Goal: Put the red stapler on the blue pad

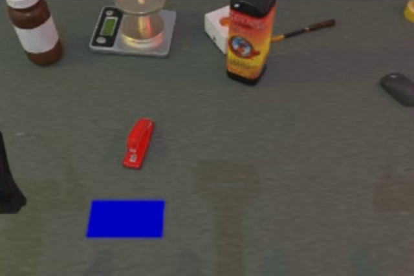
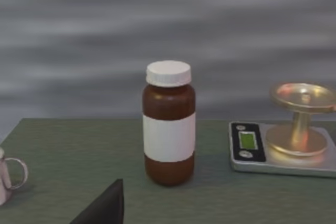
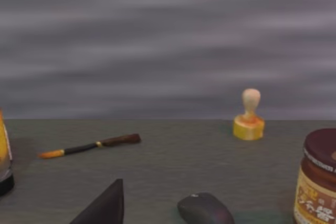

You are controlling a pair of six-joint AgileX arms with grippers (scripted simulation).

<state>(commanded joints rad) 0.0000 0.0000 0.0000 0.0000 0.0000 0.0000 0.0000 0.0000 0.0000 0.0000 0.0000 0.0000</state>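
Nearest the camera, the blue pad (image 1: 126,218) lies flat on the worktop (image 1: 272,179), and the red stapler (image 1: 138,143) rests just beyond it, untouched, its long axis pointing almost straight away from the pad. Only the left arm's claw (image 1: 9,185) shows, beside the pad's left, so it is the nearer one; whether it is spread I cannot tell.

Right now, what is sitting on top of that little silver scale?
A shiny gold spool-shaped stand sits on the silver scale, beside its green display. Its wide base covers most of the platform, so the surface beneath it cannot be seen. Nothing rests on the stand's top disc.
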